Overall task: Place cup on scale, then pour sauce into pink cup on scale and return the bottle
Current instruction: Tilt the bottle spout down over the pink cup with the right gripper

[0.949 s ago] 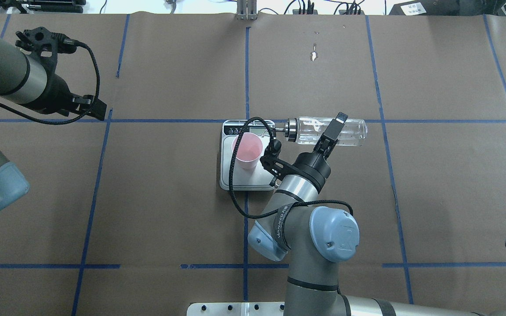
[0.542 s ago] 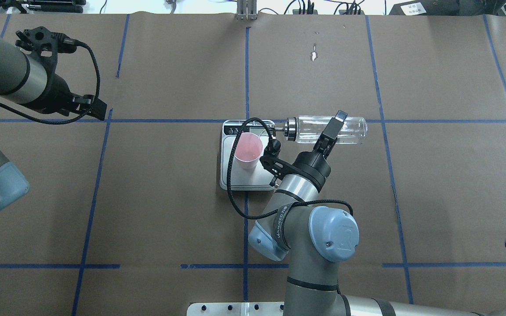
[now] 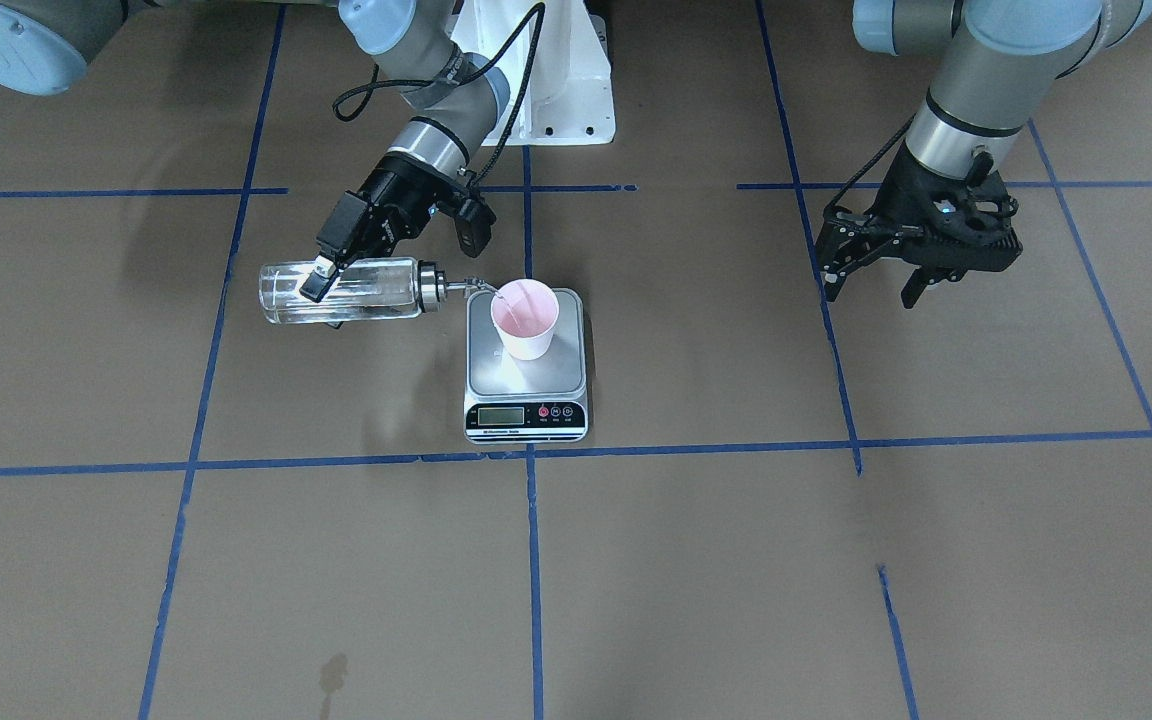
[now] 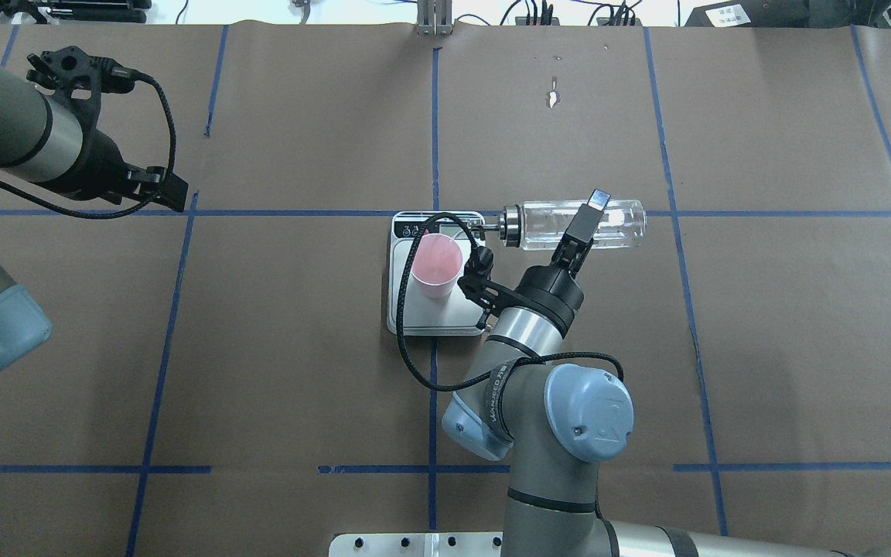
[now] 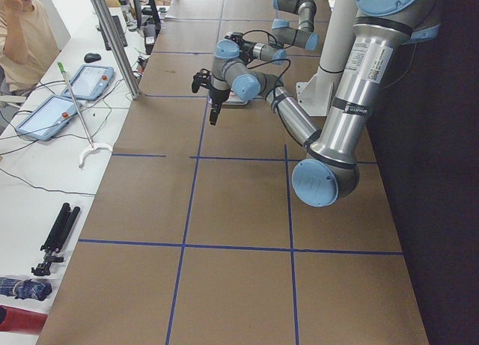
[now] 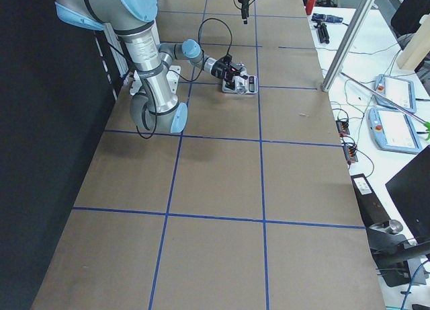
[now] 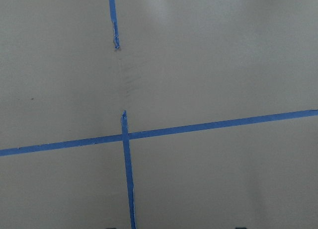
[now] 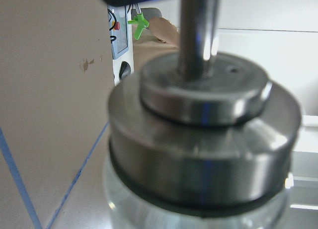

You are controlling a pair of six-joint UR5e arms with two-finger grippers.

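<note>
My right fingers (image 4: pixel 581 226) are clamped across the middle of the bottle (image 4: pixel 546 224), one above the glass and one under it, holding it on its side. The right wrist camera sees mostly its silver cap (image 8: pixel 198 139), blurred and close. Seen from overhead, the bottle lies at 2 o'clock from the cup (image 4: pixel 435 263), which stands on the scale (image 4: pixel 445 316). My cable crosses the spout there. The front view shows the spout tip at the cup's rim. The sauce (image 3: pixel 356 306) is too clear to trace. My left fingers (image 3: pixel 868 290), out at 9 o'clock and well apart, are spread and hold nothing.
</note>
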